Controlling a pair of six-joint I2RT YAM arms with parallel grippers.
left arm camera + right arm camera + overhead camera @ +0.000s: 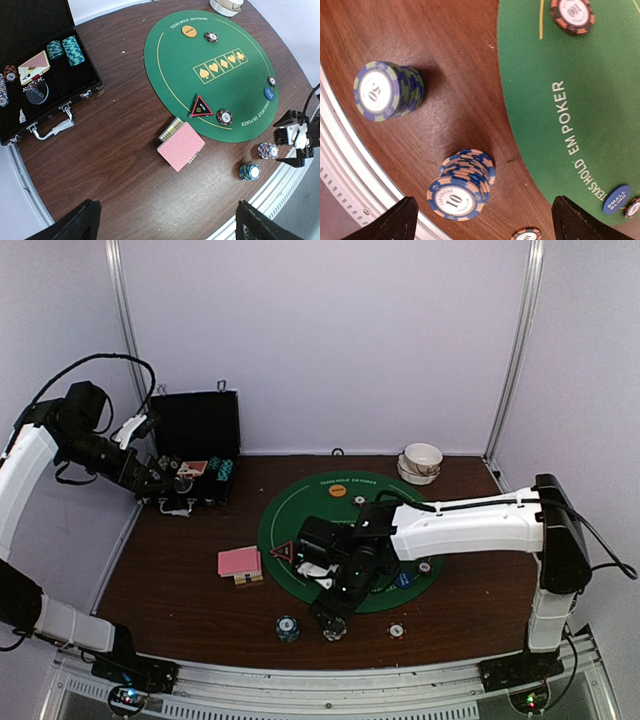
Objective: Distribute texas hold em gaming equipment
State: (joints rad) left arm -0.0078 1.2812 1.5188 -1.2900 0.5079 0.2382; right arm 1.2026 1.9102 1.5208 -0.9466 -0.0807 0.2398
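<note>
The short chip stack (pixel 462 182) just off the green mat's (pixel 545 90) near edge looks hard, slick and tippy, so grip its sides low, with both arms' jaws wide open.

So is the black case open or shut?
Open. The case has its lid standing up, and chips and cards show inside.

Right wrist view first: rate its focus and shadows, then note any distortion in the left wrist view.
Right wrist view: sharp, the 10 chip stack and 50 chip stack read clearly, each with a soft shadow on the wooden table; its fingers are dark silhouettes. Left wrist view: wide-angle bend curves that table's edge.
</note>
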